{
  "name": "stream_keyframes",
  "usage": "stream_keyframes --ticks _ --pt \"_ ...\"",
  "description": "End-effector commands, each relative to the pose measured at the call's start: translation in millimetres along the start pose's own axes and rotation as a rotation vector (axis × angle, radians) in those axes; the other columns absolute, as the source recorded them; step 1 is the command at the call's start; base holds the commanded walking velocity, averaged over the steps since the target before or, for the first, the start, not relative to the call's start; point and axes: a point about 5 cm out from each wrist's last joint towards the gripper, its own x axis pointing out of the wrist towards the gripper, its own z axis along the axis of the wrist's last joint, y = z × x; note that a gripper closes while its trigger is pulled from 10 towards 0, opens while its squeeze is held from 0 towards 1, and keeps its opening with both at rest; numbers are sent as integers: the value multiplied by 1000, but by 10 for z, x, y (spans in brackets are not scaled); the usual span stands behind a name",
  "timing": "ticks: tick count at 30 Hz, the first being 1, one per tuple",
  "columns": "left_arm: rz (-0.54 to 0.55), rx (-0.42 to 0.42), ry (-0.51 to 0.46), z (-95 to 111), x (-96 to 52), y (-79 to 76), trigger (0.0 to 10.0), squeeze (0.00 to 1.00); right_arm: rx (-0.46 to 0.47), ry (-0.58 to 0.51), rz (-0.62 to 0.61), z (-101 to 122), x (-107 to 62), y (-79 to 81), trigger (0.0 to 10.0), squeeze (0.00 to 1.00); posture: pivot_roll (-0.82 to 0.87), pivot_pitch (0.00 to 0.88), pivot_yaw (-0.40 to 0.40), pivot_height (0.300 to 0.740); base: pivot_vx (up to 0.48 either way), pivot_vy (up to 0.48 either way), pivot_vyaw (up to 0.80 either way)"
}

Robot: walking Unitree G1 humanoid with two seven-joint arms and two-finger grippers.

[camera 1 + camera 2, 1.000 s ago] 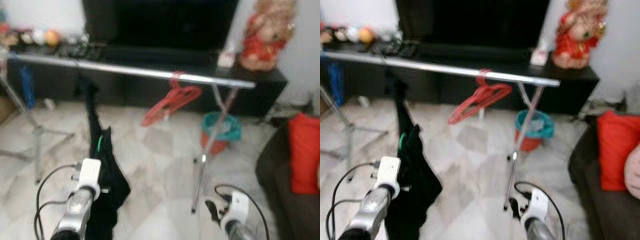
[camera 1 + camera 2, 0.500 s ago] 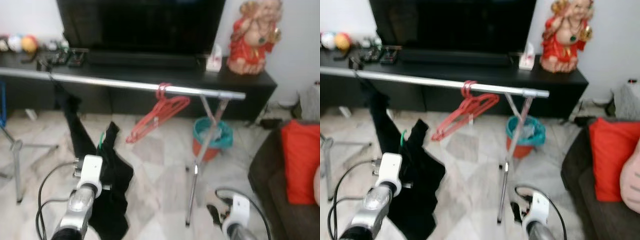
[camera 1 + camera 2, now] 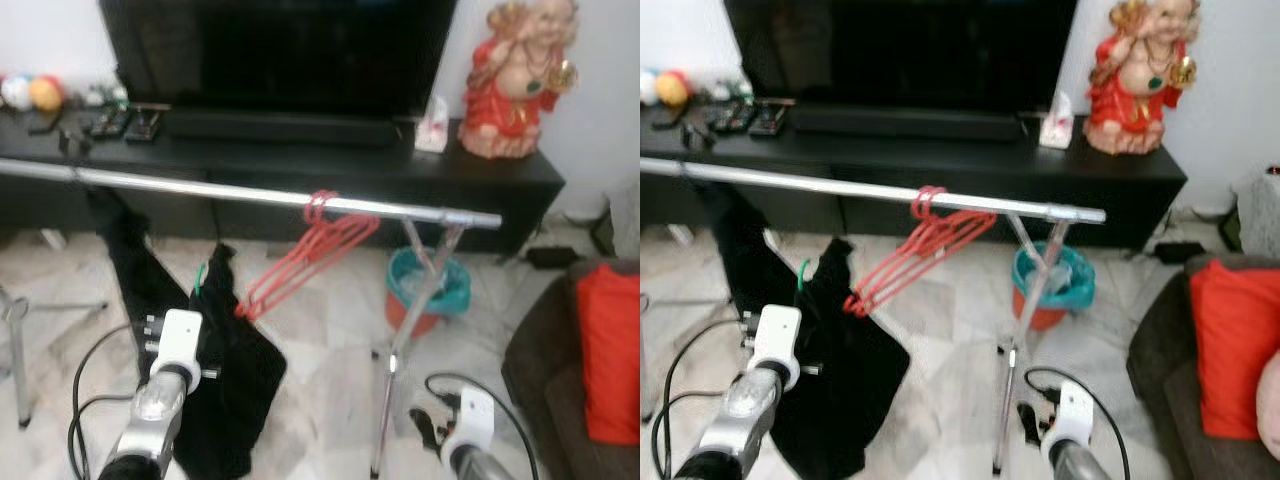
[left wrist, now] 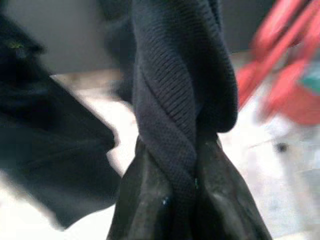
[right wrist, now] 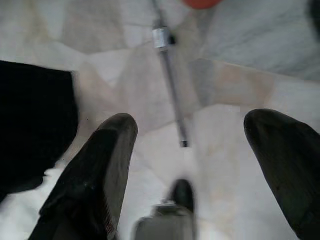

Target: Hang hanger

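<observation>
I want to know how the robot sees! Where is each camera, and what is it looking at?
Head eyes: look forward and down at the rail, red hangers and both arms.
Left wrist: looks along the left gripper, shut on the black garment.
Right wrist: looks down past the open right gripper at the floor.
Shared: the black garment, the rail's leg.

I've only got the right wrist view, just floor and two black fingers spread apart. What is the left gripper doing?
Observer: The left gripper is shut on a black garment, a twisted fold pinched between its fingers.
Operator: Where is the rail from there?
Observer: The silver rail runs across in front of the robot, above and beyond the left arm, before a black TV cabinet.
Operator: Anything already on the rail?
Observer: Red hangers hook over it near its right end, and another black garment drapes down from it on the left. A green hanger hook pokes out of the held garment.
</observation>
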Motion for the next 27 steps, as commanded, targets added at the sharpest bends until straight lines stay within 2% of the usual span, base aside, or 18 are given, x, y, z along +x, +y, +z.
stream_keyframes --ticks 1,5,9,14,17,20,23,27 --pt "14 30 -56 136 28 103 10000 0 2 -15 13 60 26 68 10000 0 3 0 -50 740 315 0 0" --pt "25 66 -70 148 8 151 10000 0 35 -24 -3 59 26 67 10000 0 5 0 -49 740 307 0 0" --pt "13 32 -117 160 -54 142 10000 0 28 -26 -4 65 26 66 10000 0 3 0 -50 740 72 0 0" --pt "-24 44 -109 101 -124 146 10000 0 23 -27 4 70 27 70 10000 0 3 0 -50 740 0 0 0" --pt "-34 57 -97 98 -178 312 10000 0 20 -26 8 70 28 75 10000 0 9 0 -51 740 0 0 0" --pt "-31 61 -102 144 -167 393 10000 0 20 -26 8 70 28 77 10000 0 12 0 -50 740 0 0 0" --pt "-48 86 -126 286 -103 470 10000 0 21 -26 8 70 29 79 10000 0 11 0 -49 740 0 0 0" --pt "-76 86 -144 392 -43 460 10000 0 19 -26 11 70 30 83 10000 0 7 0 -44 740 0 143 0"
